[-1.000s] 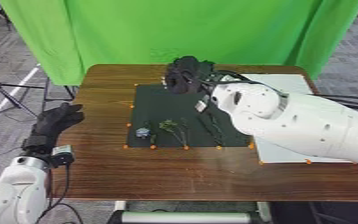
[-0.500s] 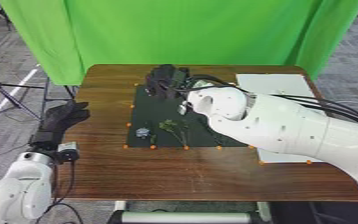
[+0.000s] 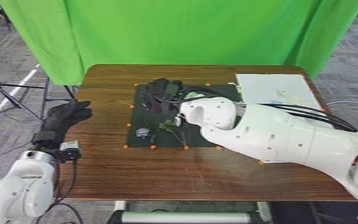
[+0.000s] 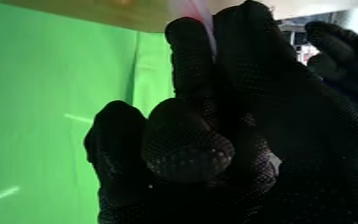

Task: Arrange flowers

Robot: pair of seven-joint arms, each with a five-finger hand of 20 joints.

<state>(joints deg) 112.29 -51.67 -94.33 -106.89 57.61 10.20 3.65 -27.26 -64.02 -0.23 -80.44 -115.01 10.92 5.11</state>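
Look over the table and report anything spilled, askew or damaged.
Nothing stands out: I see no spill or damage, and the small pale-blue flower and green sprig lie on the dark mat.

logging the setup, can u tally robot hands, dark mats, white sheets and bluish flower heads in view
Hands: 2, left hand and right hand
Dark mat: 1
White sheet: 1
Bluish flower head: 1
Total: 5

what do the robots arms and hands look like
Both arms are glossy white with rounded, bulky segments. The left hand and right hand wear black fabric gloves, the right one's with a dotted, textured surface. Black cables run along both arms.
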